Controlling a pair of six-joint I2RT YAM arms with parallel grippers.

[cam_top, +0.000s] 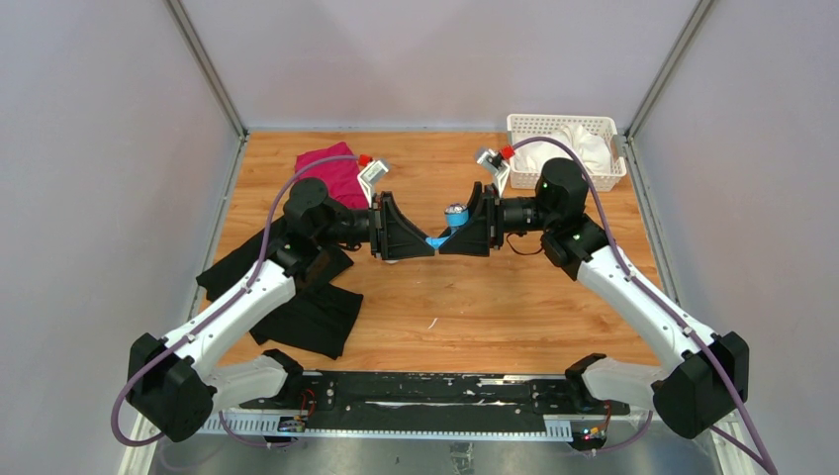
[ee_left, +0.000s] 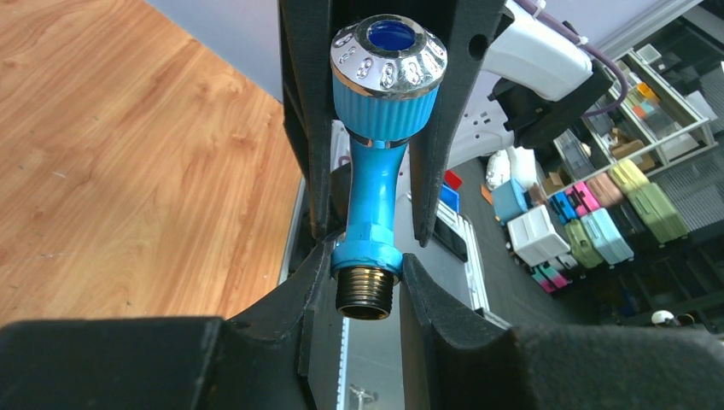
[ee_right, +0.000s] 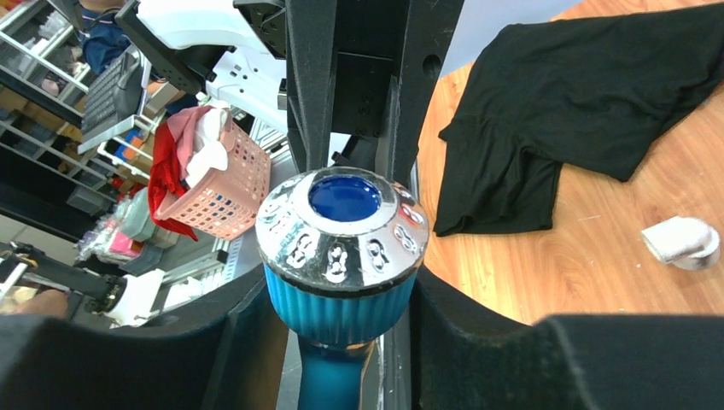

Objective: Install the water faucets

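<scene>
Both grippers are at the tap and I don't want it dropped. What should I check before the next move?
1. Left gripper clamped on tap collar: ok.
2. Right gripper gripping knob: cannot tell; jaws flank it.
3. Thread bare, unobstructed: ok.
4. Fitting lined up with thread: not ok; it lies on the table, apart.
5. Black cloth clear of tap: ok.

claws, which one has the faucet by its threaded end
The left claw: it clamps the blue faucet just above the brass thread. The right claw sits around the knob end instead.
</scene>
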